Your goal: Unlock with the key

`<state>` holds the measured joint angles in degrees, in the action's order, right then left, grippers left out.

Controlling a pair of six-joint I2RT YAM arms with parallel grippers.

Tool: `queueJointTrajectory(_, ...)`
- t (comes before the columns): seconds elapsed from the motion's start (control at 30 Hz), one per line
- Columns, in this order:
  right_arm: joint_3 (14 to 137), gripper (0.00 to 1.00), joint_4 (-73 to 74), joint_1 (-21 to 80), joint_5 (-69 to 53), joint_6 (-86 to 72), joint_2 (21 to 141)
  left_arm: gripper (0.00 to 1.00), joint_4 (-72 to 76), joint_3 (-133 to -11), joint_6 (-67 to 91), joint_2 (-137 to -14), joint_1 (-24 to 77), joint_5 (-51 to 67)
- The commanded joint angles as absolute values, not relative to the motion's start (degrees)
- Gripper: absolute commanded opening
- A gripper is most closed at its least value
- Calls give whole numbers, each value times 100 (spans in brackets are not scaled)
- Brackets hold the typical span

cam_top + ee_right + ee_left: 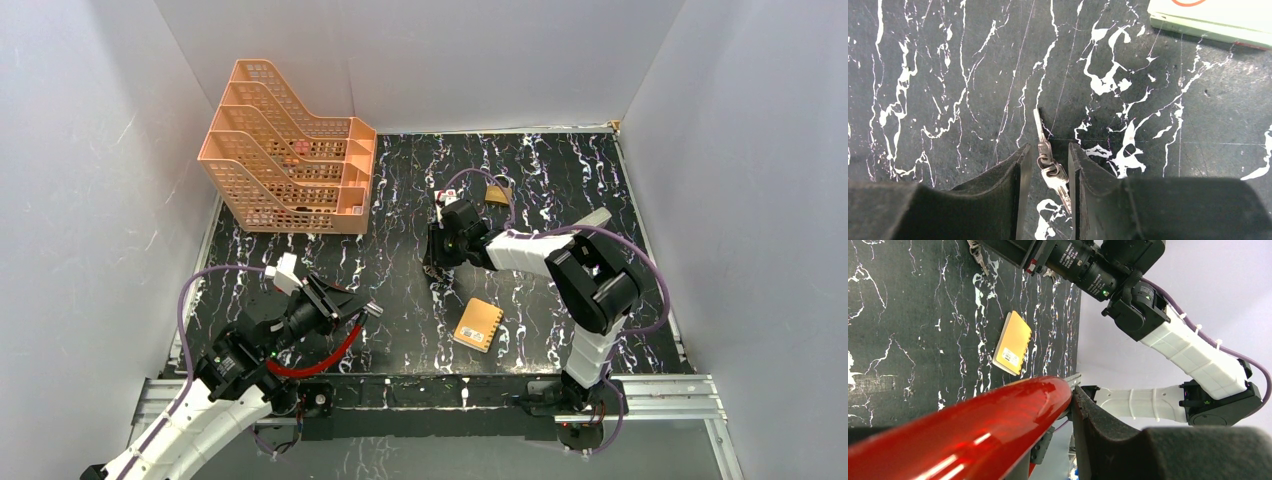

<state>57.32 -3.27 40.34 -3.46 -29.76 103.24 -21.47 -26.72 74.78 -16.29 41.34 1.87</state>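
The right hand (1048,148) reaches down to the black marbled bench (938,60), its two dark fingers (1015,180) spread, with a narrow gap between them. The key (1040,129) lies flat on the bench in that gap, at the lower middle of the right wrist view. Its blade points up the frame past the fingertips, and its head sits level with them. A small ring joins it to a second key (1061,186), which lies deeper between the fingers and points toward the bottom edge. The left finger's inner face is just beside the ring; the pictures do not show whether it touches. Neither finger presses on the keys.

In the top view this hand is at the middle of the frame. The brass padlock (497,192) lies further up and to the right, apart from it. An orange notebook (478,323) lies below it.

At the lower left of the top view, the left hand (350,312) is raised off the bench and pinches a red cable (322,362), which curves down from it.
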Motion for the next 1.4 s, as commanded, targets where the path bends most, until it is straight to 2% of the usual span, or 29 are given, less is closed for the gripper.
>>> queueJointTrajectory(0.0,5970,39,-525,4082,-421,-2923,10480,0,-1978,-2896,7475,-1545,4111,135)
queueJointTrajectory(0.3,5914,35,-523,4102,-449,-2960,10526,0,-1985,-2896,7477,-1523,4113,132)
queueJointTrajectory(0.7,5627,38,-297,4247,-121,-2887,10232,0,-2034,-2900,7480,-1455,4109,127)
queueJointTrajectory(0.9,5689,36,-138,4346,-32,-2854,10242,0,-2056,-2918,7481,-1444,4113,143)
queueJointTrajectory(1.13,5704,22,-80,4386,180,-2855,10290,0,-2104,-2927,7480,-1377,4113,126)
queueJointTrajectory(1.37,5668,0,-49,4391,122,-2911,10053,0,-2127,-2944,7482,-1368,4109,87)
